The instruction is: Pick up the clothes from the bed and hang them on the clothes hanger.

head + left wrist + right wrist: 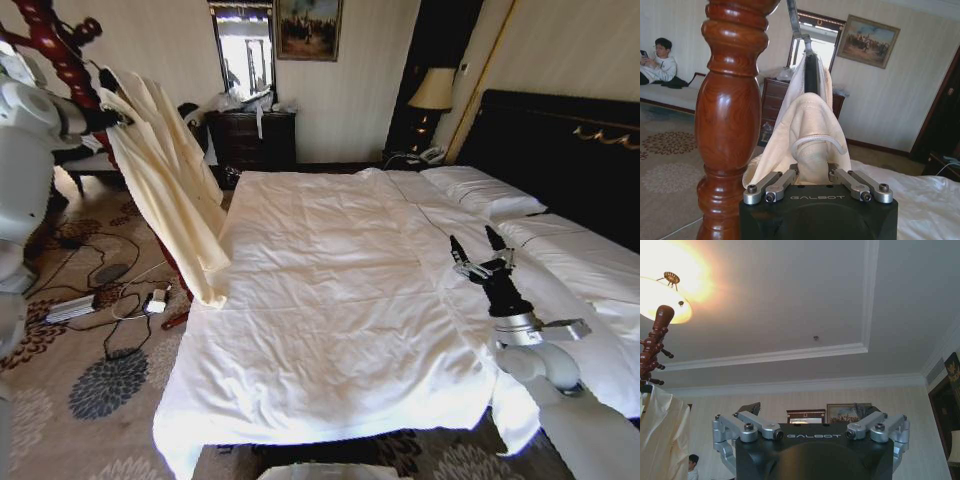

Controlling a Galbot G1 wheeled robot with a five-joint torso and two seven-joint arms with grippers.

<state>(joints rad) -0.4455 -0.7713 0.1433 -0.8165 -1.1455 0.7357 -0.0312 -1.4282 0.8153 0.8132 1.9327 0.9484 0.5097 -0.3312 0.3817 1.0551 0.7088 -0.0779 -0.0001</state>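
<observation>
Left gripper [817, 172] up by the red-brown coat stand [730, 120], fingers [780, 182] pinched on the cream clothes [807, 130]; clothes draped over the black clothes hanger [811, 75], hook [794, 20] rising just above the fingers, though hard to tell what it's caught on; right gripper [482, 252] hovering over the bed [320, 300], fingers spread wide and pointing up, nothing between them, well apart from the clothes.
</observation>
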